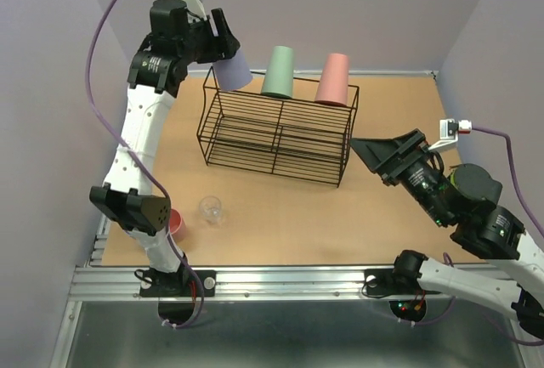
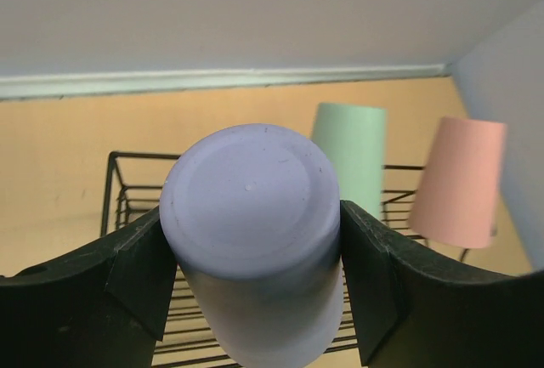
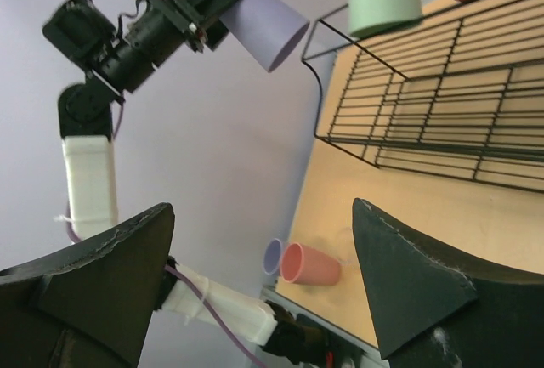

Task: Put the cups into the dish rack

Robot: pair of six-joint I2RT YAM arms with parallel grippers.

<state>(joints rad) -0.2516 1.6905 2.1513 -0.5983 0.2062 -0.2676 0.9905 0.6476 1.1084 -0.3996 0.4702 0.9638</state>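
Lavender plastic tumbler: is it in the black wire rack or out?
Out: the left gripper holds the lavender plastic tumbler tilted in the air by the black wire rack's corner.

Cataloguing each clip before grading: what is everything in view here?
Dish rack: one, black wire, mid-table.
Green cup: one, sage green, upside down atop the rack.
Upturned pink cup: one, salmon, atop the rack's right end.
Held lavender cup: one, lavender, tilted over the rack's far-left corner.
Clear cup: one, clear, on the table before the rack.
Upright pink cup: one, salmon, standing mouth up, near left edge.
Second lavender cup: one, lavender, beside the upright pink cup.
Table: one, tan.
Left gripper: one, black, closed on the held lavender cup.
Right gripper: one, black, open, empty, right of the rack.
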